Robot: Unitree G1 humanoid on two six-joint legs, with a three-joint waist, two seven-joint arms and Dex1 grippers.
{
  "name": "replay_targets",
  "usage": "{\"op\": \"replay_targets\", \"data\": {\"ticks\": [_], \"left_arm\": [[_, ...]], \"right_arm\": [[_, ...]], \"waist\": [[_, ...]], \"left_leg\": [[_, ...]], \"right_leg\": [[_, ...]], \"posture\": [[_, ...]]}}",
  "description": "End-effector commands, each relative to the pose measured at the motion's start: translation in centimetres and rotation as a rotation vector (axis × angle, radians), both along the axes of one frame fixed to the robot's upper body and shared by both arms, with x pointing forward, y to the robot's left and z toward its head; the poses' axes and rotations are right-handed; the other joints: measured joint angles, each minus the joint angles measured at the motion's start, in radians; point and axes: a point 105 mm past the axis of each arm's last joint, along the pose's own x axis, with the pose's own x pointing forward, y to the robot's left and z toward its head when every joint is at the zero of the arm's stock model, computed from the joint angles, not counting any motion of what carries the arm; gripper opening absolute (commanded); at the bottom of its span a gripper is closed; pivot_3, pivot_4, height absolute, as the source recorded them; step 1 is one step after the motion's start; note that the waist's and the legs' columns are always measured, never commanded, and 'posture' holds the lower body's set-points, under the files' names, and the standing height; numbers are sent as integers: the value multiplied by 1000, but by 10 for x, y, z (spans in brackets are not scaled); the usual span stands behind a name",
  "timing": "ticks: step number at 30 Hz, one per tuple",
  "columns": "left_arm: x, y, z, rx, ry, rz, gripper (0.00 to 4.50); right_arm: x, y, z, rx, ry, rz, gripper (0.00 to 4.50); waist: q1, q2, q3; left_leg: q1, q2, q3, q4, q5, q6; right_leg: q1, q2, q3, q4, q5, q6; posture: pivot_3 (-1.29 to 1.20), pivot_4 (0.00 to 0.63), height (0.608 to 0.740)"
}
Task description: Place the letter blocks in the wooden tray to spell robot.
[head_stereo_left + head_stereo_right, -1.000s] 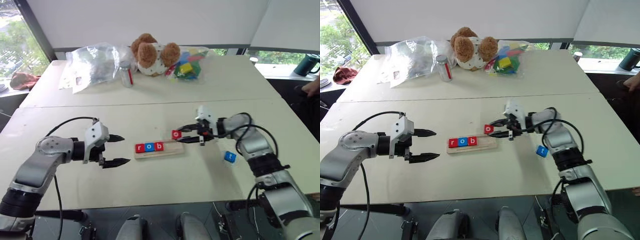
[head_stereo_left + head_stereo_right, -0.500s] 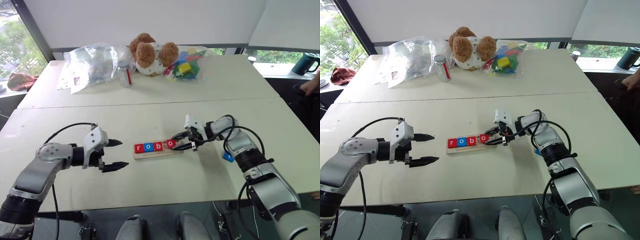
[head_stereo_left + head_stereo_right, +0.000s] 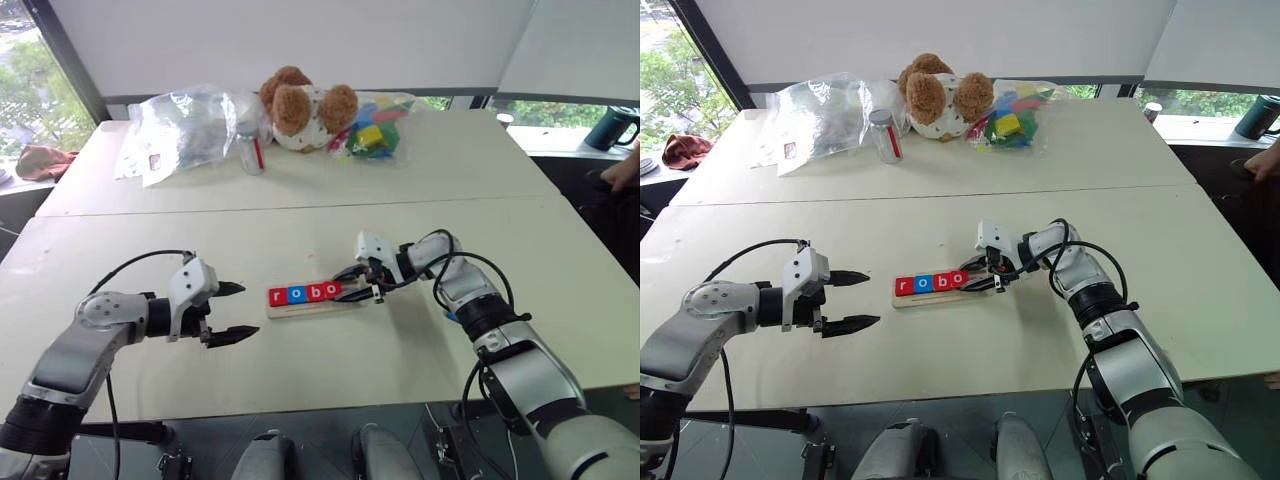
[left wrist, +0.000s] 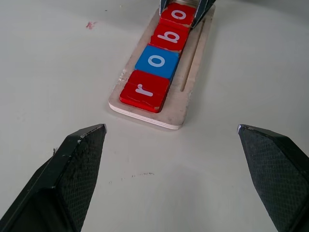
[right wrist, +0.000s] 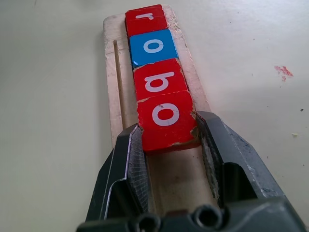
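Red "o" block [image 5: 165, 121] clamped between right gripper [image 5: 169, 140] jaws, over wooden tray [image 5: 112, 82]

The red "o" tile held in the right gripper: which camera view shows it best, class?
The right wrist view: the red "o" tile sits large between the right gripper fingers, over the wooden tray. The left wrist view shows it far off; the eye views, tiny.

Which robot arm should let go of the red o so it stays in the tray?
The right. Its gripper is shut on the red o block, set down fourth in the wooden tray. The left gripper hangs open, apart from the tray.
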Motion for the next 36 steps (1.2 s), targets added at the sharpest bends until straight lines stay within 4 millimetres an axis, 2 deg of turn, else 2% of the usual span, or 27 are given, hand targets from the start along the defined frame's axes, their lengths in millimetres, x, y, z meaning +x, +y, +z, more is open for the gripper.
{"op": "replay_targets", "data": {"ticks": [1,3,6,7,10,16,25,36], "left_arm": [[1,-3,12,-9,-58,-12,4500],[1,-4,12,-12,-59,-12,4500],[2,-5,12,-19,-60,-12,4500],[2,-5,12,-20,-60,-12,4500],[3,-6,12,-23,-61,-11,4500],[5,-7,12,-27,-61,-11,4500],[5,-8,12,-28,-62,-17,4500],[4,-10,11,-33,-60,-16,4500]], "right_arm": [[1,8,8,1,-32,28,1111],[1,8,8,0,-34,27,1111],[4,7,14,14,-51,14,2654],[5,7,17,19,-60,10,3009],[6,6,23,33,-74,4,4482],[4,2,31,32,-114,13,4482],[13,-6,24,-31,-180,-9,4482],[21,-3,29,-26,-239,-7,4482]], "waist": [[-2,0,0],[-1,0,0],[-1,0,0],[-1,0,0],[0,0,0],[2,0,0],[1,0,0],[0,0,0]], "left_leg": [[0,0,0,0,0,0],[0,0,0,0,0,0],[0,0,0,0,0,0],[0,0,0,0,0,0],[0,0,0,0,0,0],[0,0,0,0,0,0],[0,0,0,0,0,0],[0,0,0,-1,3,-5]], "right_leg": [[0,0,0,0,0,0],[0,0,0,0,0,0],[0,0,0,0,0,0],[0,0,0,0,0,0],[0,0,0,0,0,0],[0,0,0,0,0,0],[0,0,0,0,0,0],[0,0,0,0,0,0]], "posture": [[0,150,740],[0,150,740],[0,150,740],[0,150,740],[0,150,740],[0,150,740],[0,150,740],[0,150,740]]}}
